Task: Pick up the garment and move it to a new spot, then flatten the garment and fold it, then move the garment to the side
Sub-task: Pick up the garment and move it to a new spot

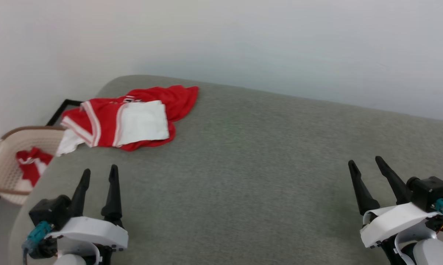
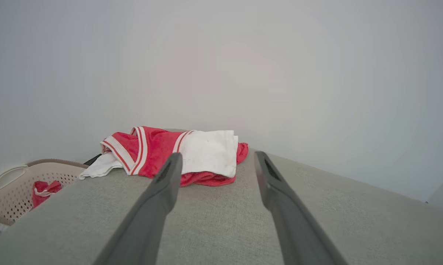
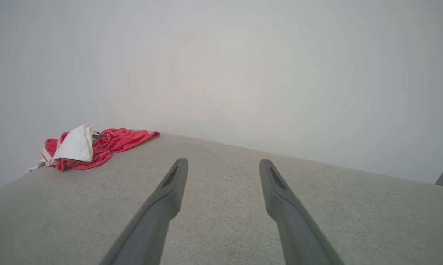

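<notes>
Left tool [image 1: 100, 168], right tool [image 1: 364, 160] spread, empty; garment [image 1: 140, 114] crumpled well beyond left tool.

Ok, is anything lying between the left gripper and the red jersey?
No. Only bare grey cushion separates the left gripper from the red jersey, as the head view and left wrist view both show.

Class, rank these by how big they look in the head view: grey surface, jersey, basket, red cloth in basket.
1. grey surface
2. jersey
3. basket, partly hidden, so unsure
4. red cloth
</notes>
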Available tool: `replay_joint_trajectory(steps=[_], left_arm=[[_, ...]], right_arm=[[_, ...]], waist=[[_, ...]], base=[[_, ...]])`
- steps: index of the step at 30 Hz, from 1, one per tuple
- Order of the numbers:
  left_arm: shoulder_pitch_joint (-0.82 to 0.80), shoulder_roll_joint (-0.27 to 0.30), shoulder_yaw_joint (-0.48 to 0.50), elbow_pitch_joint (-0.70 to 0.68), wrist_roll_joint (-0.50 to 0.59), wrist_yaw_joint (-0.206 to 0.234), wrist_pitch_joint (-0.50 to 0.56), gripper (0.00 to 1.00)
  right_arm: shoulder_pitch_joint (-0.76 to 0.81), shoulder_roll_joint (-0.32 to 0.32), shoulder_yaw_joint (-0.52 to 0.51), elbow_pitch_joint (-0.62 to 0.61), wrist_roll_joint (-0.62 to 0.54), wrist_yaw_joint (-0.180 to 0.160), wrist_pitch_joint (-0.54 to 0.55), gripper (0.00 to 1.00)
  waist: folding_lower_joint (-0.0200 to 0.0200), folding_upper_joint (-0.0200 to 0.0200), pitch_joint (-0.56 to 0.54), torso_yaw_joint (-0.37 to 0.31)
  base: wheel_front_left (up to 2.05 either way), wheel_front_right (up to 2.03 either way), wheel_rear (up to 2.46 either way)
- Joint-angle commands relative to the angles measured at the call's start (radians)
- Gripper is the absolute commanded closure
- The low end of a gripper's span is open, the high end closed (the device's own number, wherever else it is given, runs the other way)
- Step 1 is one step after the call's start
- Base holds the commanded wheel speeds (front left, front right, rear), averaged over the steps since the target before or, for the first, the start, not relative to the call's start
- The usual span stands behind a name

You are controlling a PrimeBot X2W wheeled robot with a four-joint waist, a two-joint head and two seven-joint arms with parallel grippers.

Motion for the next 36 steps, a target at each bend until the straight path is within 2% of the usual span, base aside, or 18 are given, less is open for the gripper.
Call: replay_joint_trajectory(steps=[1,9,19,28,36], left_arm=[[-0.002,0.003,0.004,-0.005,-0.008,0.008,0.002,0.00],[0.006,0.010,0.017,-0.034,-0.025,0.026,0.026,0.00],[-0.135,0.083,0.046,0.019,-0.078,-0.013,0.112,0.00],[-0.376,0.202,0.056,0.165,-0.146,-0.063,0.252,0.00],[-0.596,0.307,0.003,0.338,-0.165,-0.081,0.417,0.00]], right_arm=[[-0.016,-0.003,0.007,0.004,0.007,-0.001,-0.003,0.00],[-0.024,-0.011,0.036,0.015,0.009,-0.001,-0.007,0.00],[-0.066,-0.033,0.034,-0.001,0.004,-0.001,0.007,0.00],[-0.124,-0.056,0.015,-0.043,-0.010,-0.001,0.021,0.00],[-0.177,-0.068,0.012,-0.106,-0.024,-0.001,0.030,0.00]], waist=[[0.0000,-0.0001,-0.009,0.051],[0.0000,-0.0001,0.001,0.074],[0.0000,-0.0001,0.100,-0.009],[0.0000,-0.0001,0.257,-0.120],[0.0000,-0.0001,0.402,-0.202]], base=[[0.00,0.00,0.00],[0.00,0.00,0.00],[0.00,0.00,0.00],[0.00,0.00,0.00],[0.00,0.00,0.00]])
